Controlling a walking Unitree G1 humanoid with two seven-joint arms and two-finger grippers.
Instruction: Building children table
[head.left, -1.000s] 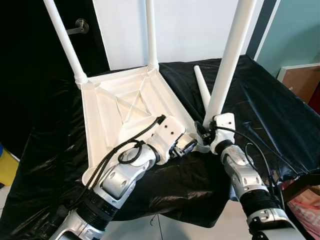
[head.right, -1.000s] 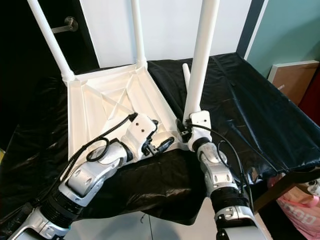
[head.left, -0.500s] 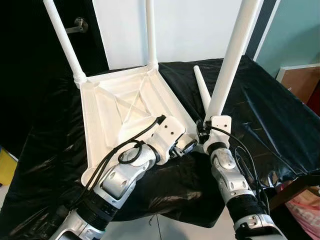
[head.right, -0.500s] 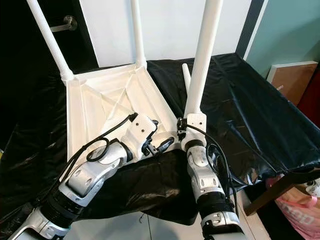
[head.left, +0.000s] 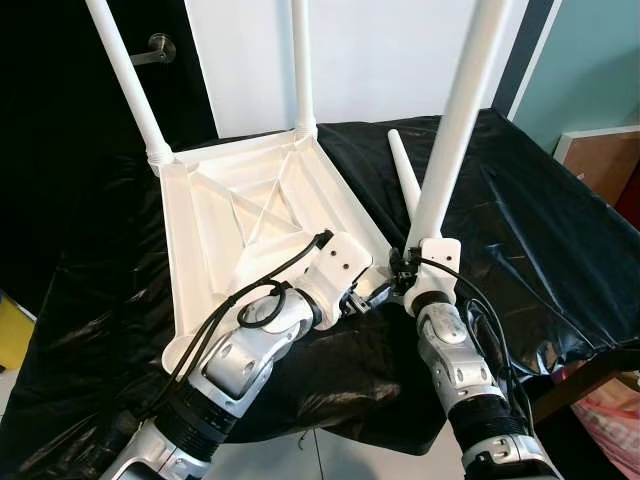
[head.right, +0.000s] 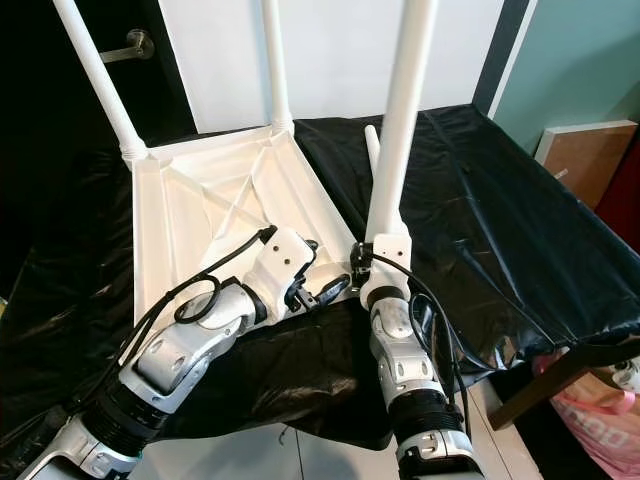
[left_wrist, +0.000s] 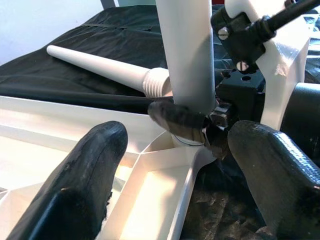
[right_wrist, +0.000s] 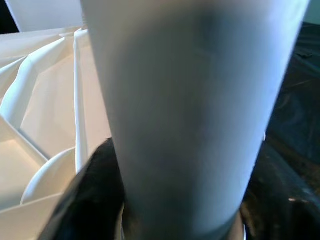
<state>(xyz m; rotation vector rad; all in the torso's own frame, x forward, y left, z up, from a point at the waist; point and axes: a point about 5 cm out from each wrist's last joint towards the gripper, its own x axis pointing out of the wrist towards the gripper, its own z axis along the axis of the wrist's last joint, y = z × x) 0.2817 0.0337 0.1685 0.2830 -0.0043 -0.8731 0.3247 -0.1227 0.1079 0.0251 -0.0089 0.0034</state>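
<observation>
A white children's tabletop (head.left: 250, 200) lies upside down on a black cloth. Two white legs (head.left: 125, 75) (head.left: 302, 65) stand screwed into its far corners. A third white leg (head.left: 455, 120) stands nearly upright at the near right corner. My right gripper (head.left: 405, 268) is shut on its base, and black fingers (right_wrist: 95, 200) flank the leg in the right wrist view. My left gripper (head.left: 375, 292) is open just left of that corner, its fingers (left_wrist: 80, 185) straddling the tabletop's rim. A fourth leg (head.left: 403, 175) lies loose on the cloth behind.
The black cloth (head.left: 520, 220) covers a work surface whose near edge runs under my arms. A dark door with a handle (head.left: 155, 50) stands at the back left. A wooden board (head.left: 605, 160) and a pink bag (head.left: 610, 420) are on the right.
My right forearm has swung left and now sits more directly under the held leg, which stays at the corner. The left arm has not moved.
</observation>
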